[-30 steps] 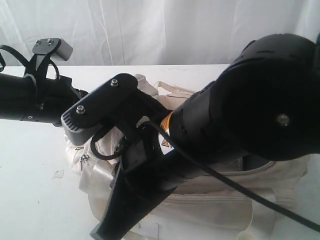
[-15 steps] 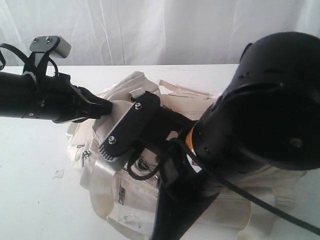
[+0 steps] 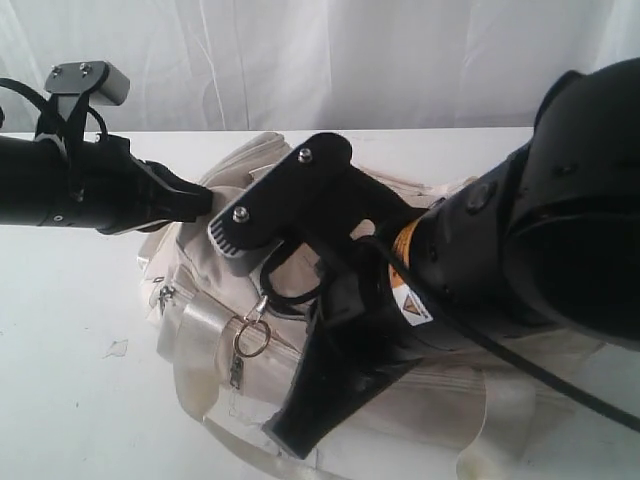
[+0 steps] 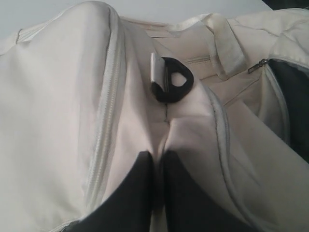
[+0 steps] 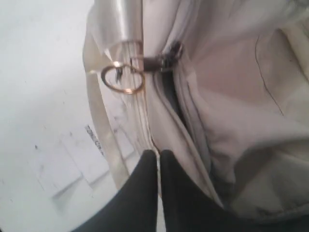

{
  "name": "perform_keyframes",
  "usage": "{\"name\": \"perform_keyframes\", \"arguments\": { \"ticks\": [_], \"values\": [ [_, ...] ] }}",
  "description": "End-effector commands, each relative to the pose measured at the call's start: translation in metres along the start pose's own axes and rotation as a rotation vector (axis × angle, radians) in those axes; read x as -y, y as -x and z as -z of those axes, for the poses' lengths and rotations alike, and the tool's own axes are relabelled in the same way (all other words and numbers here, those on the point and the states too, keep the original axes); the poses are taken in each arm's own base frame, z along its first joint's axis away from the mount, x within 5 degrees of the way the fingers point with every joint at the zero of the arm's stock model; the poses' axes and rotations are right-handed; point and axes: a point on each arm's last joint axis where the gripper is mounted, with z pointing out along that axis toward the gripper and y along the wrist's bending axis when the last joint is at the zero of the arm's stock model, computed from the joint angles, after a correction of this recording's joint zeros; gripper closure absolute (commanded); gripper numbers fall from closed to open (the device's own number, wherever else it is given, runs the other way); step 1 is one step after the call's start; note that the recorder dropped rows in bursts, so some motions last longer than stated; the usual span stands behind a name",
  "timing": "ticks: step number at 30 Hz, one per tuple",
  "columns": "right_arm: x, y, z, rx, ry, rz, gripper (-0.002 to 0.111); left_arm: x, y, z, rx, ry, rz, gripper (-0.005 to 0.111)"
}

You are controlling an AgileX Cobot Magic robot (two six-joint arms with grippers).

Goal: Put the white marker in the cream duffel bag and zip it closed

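The cream duffel bag (image 3: 185, 262) lies on its side on the white table. My left gripper (image 3: 203, 200) comes in from the left and is shut on a fold of the bag's fabric (image 4: 166, 137), just below a small black clip (image 4: 172, 85). My right gripper (image 3: 287, 440) points down in front of the bag; its fingers (image 5: 145, 169) are shut together against the bag's seam, nothing visibly between them. A grey zip slider (image 5: 170, 54) with a brass ring pull (image 5: 123, 79) sits apart from them. The dark lining (image 4: 294, 106) shows through a gap. The white marker is out of view.
My bulky right arm (image 3: 520, 240) hides most of the bag in the exterior view. A shiny webbing strap (image 5: 104, 140) hangs over the bag's edge. The white table (image 3: 70, 330) holds a small scrap (image 3: 115, 348). A white curtain (image 3: 300, 60) hangs behind.
My right arm has swung and turned in front of the bag, uncovering its left end and the ring pull. My left gripper keeps its pinch on the fabric, shifted slightly.
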Motion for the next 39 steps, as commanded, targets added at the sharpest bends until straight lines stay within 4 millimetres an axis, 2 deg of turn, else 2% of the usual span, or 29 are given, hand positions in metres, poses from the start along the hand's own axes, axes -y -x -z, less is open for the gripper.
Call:
{"name": "perform_keyframes", "arguments": {
  "ticks": [1,2,4,5,7,9,12,16,23,31,39],
  "values": [
    [-0.005,0.003,0.003,0.066,0.049,-0.077,0.103,0.005,0.005,0.004,0.020,-0.042,0.010,0.105],
    [-0.006,0.002,0.001,0.066,0.056,-0.090,0.100,0.006,0.006,0.006,0.028,-0.043,0.004,0.101],
    [-0.007,-0.001,-0.001,0.090,0.069,-0.148,0.088,0.010,0.010,0.014,0.054,-0.048,-0.009,0.083],
    [-0.008,-0.003,-0.001,0.128,0.086,-0.206,0.081,0.014,0.013,0.020,0.070,-0.055,-0.026,0.067],
    [-0.011,-0.007,-0.001,0.220,0.129,-0.310,0.078,0.020,0.015,0.030,0.082,-0.079,-0.044,0.052],
    [-0.013,-0.016,-0.001,0.291,0.178,-0.427,0.078,0.024,0.016,0.039,0.076,-0.071,-0.062,0.052],
    [-0.017,-0.036,-0.011,0.313,0.238,-0.574,0.078,0.026,0.014,0.045,0.046,-0.060,-0.079,0.052],
    [-0.022,-0.038,-0.015,0.427,0.338,-0.660,0.077,0.030,0.010,0.045,0.009,-0.112,-0.082,0.052],
    [-0.025,-0.043,-0.024,0.410,0.354,-0.692,0.062,0.033,0.008,0.045,-0.010,-0.147,-0.081,0.052],
    [-0.027,-0.043,-0.033,0.396,0.355,-0.692,0.062,0.031,0.007,0.043,-0.022,-0.136,-0.113,0.052],
    [-0.027,-0.043,-0.032,0.399,0.357,-0.692,0.062,0.024,0.003,0.027,-0.046,-0.140,-0.059,0.052]
  ]
}}
